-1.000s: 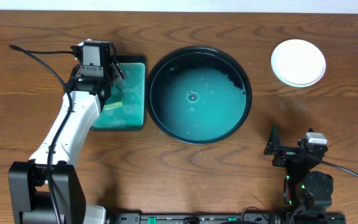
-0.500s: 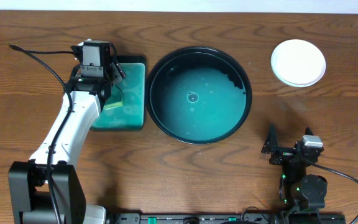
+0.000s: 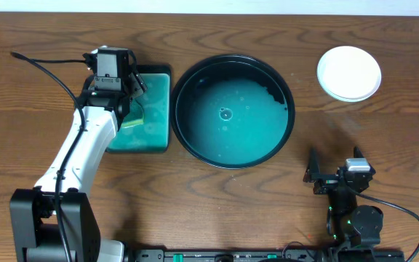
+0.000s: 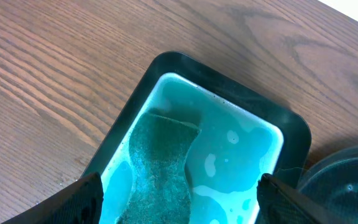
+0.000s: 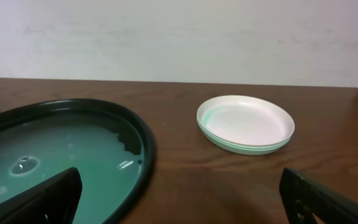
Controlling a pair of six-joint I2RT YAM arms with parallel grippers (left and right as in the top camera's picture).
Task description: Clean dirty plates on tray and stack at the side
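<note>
Table: dark wood grain, carries everything.

Tray: big round black-rimmed basin, table centre, slightly far of middle. Glossy teal water inside with pale bubbles and a small ring mark near the centre. No plates in it.

Left arm: white link runs from its base at the near-left edge up toward the far left, wrist bent down over the rectangular tray. That one is black-rimmed with rounded corners and sits just left of the round tray, rims near touching. It holds teal liquid and a green sponge.

Left pincer: fingers spread wide, gripping nothing, above the sponge. There is no contact with the sponge.

Right arm: folded low at the near-right edge, well apart from the tray, wrist camera facing far across the table.

Right pincer: fingers spread wide, empty, only the tips show at the frame's bottom corners.

Plates: stacked on bare table at far right, well apart from the tray. Top one is white and looks clean, with mint-green edges below it. Probably three in the stack, though the layers are hard to count.
</note>
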